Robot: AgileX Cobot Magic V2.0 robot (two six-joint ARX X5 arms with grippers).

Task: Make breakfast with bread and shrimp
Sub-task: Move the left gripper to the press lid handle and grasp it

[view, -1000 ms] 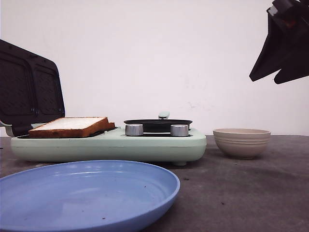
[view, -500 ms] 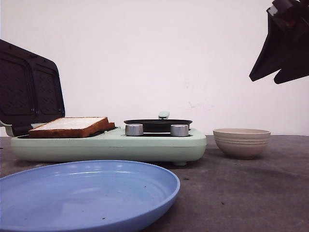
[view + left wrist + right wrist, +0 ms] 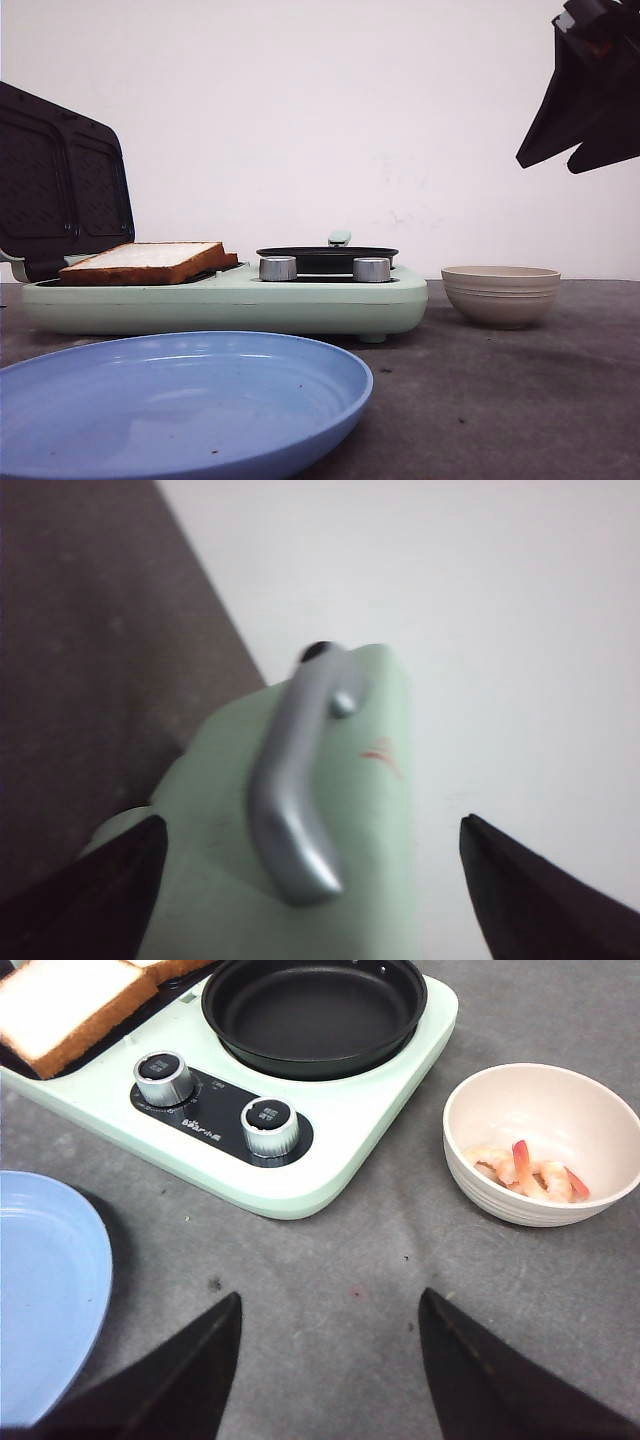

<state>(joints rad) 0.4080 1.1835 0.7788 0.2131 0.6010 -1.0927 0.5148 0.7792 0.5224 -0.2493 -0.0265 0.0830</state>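
plate [image 3: 180, 400] cut off at frame edge, lid handle [image 3: 295, 800] blurred

Cooker body [image 3: 230, 300] smooth pale-green plastic, slight sheen; knobs [image 3: 163, 1077] and lid handle [image 3: 295, 790] brushed silvery metal. Pan [image 3: 313, 1010] matt black, nonstick look; blue plate [image 3: 180, 400] glossy plastic; bowl [image 3: 540, 1130] smooth matt beige. Tabletop [image 3: 400, 1290] dull grey, slightly rough; bread [image 3: 150, 262] porous crumb, dry brown crust.
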